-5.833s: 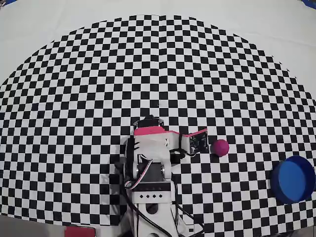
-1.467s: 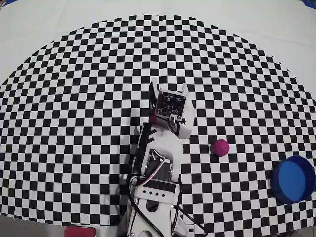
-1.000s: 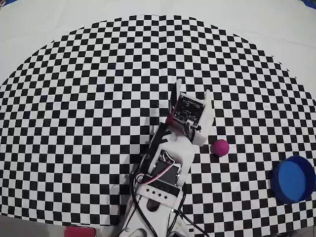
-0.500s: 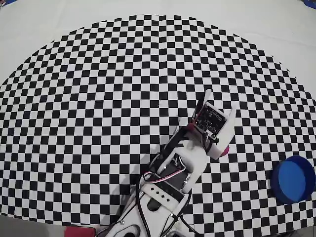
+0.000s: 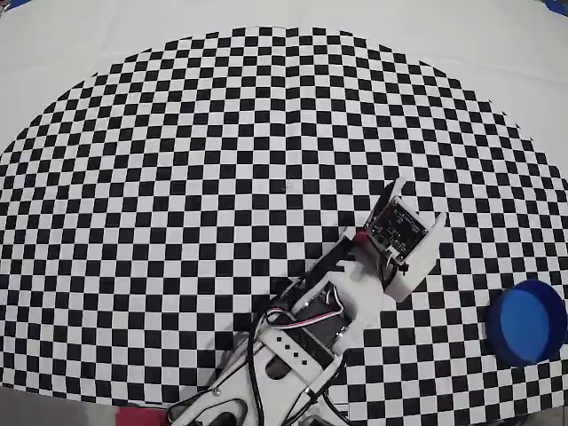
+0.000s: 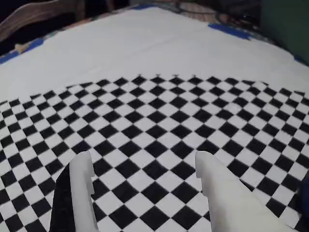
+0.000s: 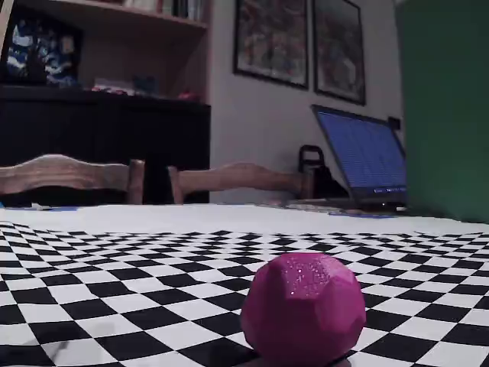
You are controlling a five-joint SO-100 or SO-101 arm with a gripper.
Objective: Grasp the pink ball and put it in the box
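The pink ball [image 7: 303,308], faceted and glittery, rests on the checkered mat close to the camera in the fixed view. It does not show in the wrist view. My gripper [image 6: 142,159] is open and empty, its two white fingers [image 6: 79,193] spread above bare checkered mat. In the overhead view my arm's white wrist with the camera board [image 5: 401,232] sits right of centre and the fingertips stick out past the board. The box is a round blue container [image 5: 528,321] at the right edge of the mat, to the right of and a little below the wrist.
A pink-red patch [image 5: 142,417] shows at the overhead view's bottom edge beside the arm's base; I cannot tell what it is. White table [image 5: 497,35] surrounds the mat. Chairs [image 7: 69,176] and a laptop [image 7: 367,157] stand beyond the table.
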